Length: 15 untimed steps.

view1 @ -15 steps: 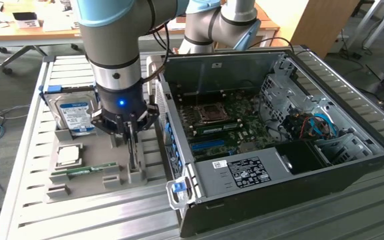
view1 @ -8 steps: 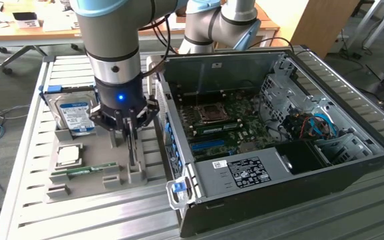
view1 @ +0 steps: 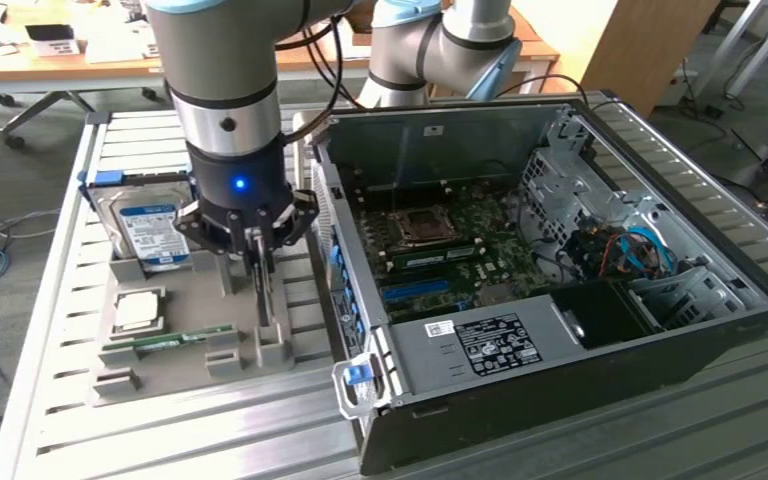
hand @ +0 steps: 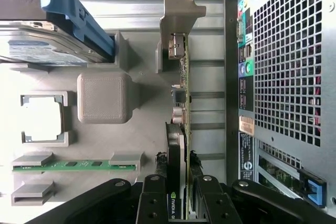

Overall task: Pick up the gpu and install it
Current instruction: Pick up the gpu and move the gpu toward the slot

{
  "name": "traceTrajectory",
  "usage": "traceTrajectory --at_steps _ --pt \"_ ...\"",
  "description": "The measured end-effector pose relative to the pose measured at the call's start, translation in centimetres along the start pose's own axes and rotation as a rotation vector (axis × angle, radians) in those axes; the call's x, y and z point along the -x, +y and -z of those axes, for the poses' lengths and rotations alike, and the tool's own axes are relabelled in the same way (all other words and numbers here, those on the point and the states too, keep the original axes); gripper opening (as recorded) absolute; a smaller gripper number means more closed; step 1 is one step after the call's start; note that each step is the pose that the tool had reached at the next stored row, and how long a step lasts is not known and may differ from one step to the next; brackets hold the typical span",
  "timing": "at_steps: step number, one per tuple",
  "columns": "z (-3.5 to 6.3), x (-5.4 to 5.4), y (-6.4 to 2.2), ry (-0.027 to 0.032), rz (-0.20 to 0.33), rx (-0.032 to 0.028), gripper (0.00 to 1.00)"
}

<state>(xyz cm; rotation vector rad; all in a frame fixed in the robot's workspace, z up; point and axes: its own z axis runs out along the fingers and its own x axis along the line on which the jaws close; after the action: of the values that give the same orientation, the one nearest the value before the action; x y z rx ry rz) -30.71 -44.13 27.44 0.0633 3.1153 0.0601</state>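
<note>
My claw (hand: pixel 177 163) is partly closed and pinches the graphics card (hand: pixel 181 95) across its thin faces, one finger on each side. The card stands on edge in the gray tray (view1: pixel 171 385), directly under the claw. Its long axis runs alongside the computer case (view1: pixel 558 250), with the silver bracket (hand: pixel 178 9) at the end away from my grip. The case sits just beside it, on the exterior view's right.

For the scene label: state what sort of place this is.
Likely a robotics lab or workshop: a robot arm over a slatted metal table, an open computer case on it, office desks behind.
</note>
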Motion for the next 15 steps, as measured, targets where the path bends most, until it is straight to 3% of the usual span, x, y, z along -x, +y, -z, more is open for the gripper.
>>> traceTrajectory --at_steps 8,15 --pt "0.79 0.0 0.03 0.0 0.0 0.0001 0.27" --pt "2.2 0.1 0.09 0.0 0.0 0.0 0.27"
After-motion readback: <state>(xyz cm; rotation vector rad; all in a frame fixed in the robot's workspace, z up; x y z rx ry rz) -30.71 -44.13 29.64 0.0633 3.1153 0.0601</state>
